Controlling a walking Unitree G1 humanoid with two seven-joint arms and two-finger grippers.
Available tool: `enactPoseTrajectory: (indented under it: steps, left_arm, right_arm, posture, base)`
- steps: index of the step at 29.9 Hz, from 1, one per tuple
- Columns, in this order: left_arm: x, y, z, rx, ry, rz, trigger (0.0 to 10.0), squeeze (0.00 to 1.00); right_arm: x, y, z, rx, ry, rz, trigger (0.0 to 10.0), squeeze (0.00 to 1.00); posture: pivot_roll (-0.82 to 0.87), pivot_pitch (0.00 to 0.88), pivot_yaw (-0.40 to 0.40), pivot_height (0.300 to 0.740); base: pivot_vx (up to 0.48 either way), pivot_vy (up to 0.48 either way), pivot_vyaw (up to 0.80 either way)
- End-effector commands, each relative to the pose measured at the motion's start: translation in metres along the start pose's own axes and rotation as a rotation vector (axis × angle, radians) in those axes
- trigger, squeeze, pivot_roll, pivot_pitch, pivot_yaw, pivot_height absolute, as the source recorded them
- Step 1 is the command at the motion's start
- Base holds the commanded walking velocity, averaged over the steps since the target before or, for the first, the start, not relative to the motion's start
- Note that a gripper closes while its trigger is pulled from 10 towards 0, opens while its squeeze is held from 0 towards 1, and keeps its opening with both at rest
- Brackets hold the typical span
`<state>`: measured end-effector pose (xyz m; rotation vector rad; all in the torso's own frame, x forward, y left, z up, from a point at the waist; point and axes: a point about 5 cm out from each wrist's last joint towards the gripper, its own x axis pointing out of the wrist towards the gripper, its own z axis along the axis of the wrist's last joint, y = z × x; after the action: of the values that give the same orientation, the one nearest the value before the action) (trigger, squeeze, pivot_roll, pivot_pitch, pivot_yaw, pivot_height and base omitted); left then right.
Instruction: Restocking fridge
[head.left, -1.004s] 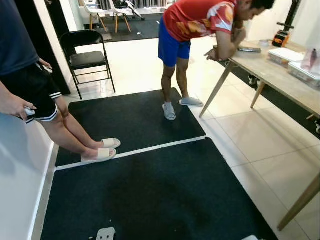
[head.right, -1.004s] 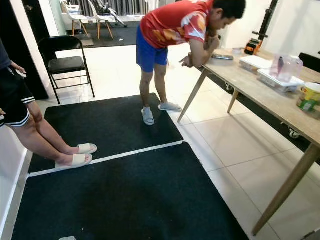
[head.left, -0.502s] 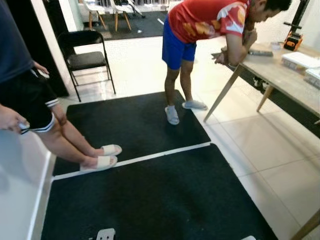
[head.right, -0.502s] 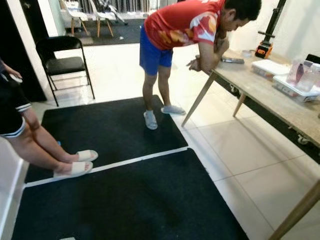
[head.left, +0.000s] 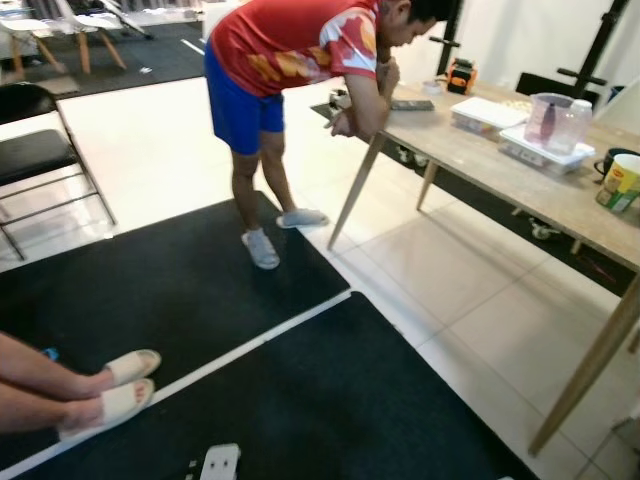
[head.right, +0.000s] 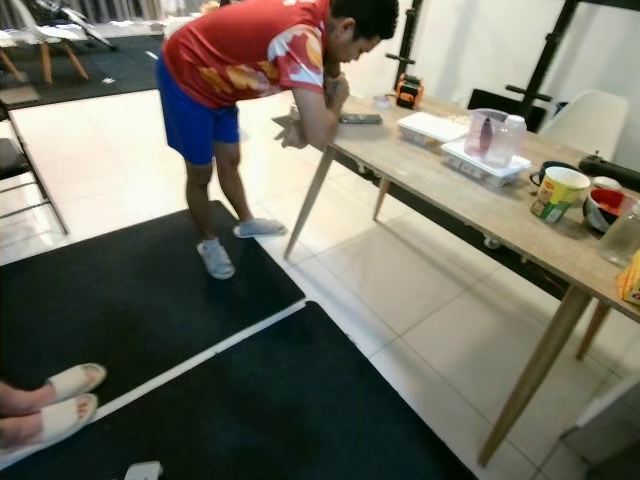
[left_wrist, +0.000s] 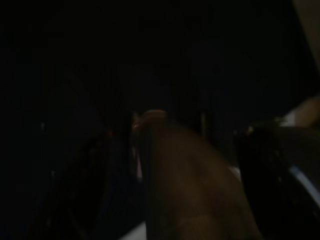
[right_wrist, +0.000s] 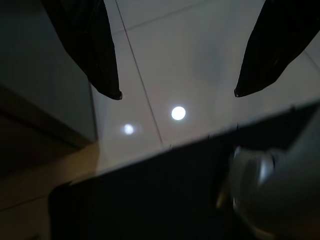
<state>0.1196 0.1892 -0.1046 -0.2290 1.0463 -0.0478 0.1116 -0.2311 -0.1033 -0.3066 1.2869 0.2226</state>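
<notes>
Desk (head.right: 470, 200) of pale wood stands on the white tiled floor (head.right: 420, 300), with slanted wooden legs. A person in a red shirt (head.right: 250, 50) and blue shorts bends over the far end of the desk with both elbows on its top. A dark phone (head.right: 360, 119) lies on the desk just beside the person's arms. Further along the desk from the person sit a flat white box (head.right: 432, 126), a clear jug (head.right: 483, 135) on a clear tray, and a yellow and green cup (head.right: 560, 193). A red bowl (head.right: 607, 203) is beside the cup, at the near end of the desk.

Two black mats (head.right: 150, 300) lie on the floor on the side of the desk where the person stands, with a white strip between them. One of the person's feet in pale shoes rests on the far mat, the other on the tiles. Another person's feet in cream slippers (head.right: 60, 395) rest on the mats, well apart from the desk. A black folding chair (head.left: 35, 150) stands beyond the far mat.

The right gripper (right_wrist: 177, 93) hangs over the floor tiles, its fingers (right_wrist: 95, 45) spread wide apart and holding nothing. The left wrist view is very dark, and I cannot tell how the left fingers stand. No fridge can be made out; the things to put away sit on the desk.
</notes>
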Motion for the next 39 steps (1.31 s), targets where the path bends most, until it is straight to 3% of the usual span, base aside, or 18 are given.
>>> enactPoseTrajectory:
  steps: [1, 39]
  left_arm:
    - [-0.0030, 0.0013, -0.0150, -0.005, 0.064, 0.003, 10.0, 0.00]
    - [-0.0044, 0.0049, -0.0158, 0.005, 0.068, 0.012, 10.0, 0.00]
  right_arm:
    - [-0.0001, 0.0013, -0.0055, 0.005, 0.014, 0.000, 10.0, 0.00]
    - [0.0000, 0.0007, -0.0061, -0.019, 0.026, -0.020, 10.0, 0.00]
  posture:
    - [-0.05, 0.000, -0.013, 0.740]
    - [-0.04, 0.000, -0.021, 0.740]
  base:
    - [0.326, 0.000, -0.78]
    - [0.317, 0.000, -0.78]
